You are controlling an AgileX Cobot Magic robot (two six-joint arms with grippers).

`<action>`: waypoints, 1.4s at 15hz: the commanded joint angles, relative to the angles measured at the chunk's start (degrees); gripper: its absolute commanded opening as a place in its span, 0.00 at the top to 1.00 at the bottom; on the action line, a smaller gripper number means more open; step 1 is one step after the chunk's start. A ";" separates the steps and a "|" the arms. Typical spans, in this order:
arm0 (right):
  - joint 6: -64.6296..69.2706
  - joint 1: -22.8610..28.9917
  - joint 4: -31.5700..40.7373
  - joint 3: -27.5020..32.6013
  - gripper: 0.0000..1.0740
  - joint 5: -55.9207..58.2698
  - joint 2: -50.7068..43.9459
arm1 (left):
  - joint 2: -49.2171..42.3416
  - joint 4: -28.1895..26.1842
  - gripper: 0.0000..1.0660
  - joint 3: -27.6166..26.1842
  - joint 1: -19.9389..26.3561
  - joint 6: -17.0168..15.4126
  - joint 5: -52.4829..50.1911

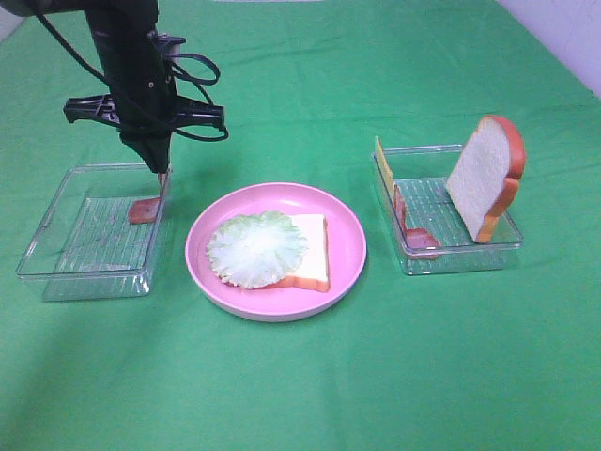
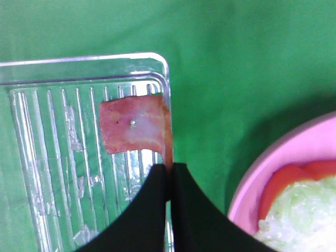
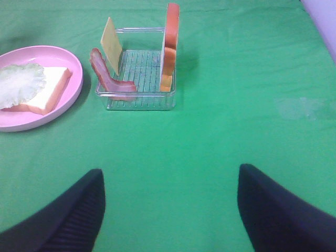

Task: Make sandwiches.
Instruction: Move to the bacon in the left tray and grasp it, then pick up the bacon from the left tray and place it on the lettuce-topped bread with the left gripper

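The left gripper (image 2: 169, 172) is clamped together on the edge of a bacon strip (image 2: 134, 126) inside the left tray (image 1: 84, 282), by the wall nearest the pink plate (image 1: 349, 246). The right gripper (image 3: 168, 210) hangs over the green cloth (image 3: 210, 136) with its jaws wide apart, holding nothing. On the plate, 1 flat bread slice (image 1: 315, 254) lies under lettuce (image 1: 255, 246). The right tray (image 1: 460, 261) holds an upright bread slice (image 1: 484, 174), cheese (image 1: 383, 164) and a second bacon piece (image 1: 418, 240).
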 commanded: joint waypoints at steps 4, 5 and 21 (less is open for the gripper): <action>-0.46 -0.29 -0.23 0.11 0.37 -0.46 -0.86 | -6.99 -7.91 1.00 -0.23 -1.09 3.78 -0.11; -0.46 -0.29 -0.23 0.11 0.37 -0.46 -0.86 | -8.14 -9.91 1.00 -0.11 -1.78 4.87 -0.11; -0.46 -0.29 -0.23 0.11 0.37 -0.46 -0.86 | -2.86 -7.16 1.00 0.40 -16.27 4.87 -2.18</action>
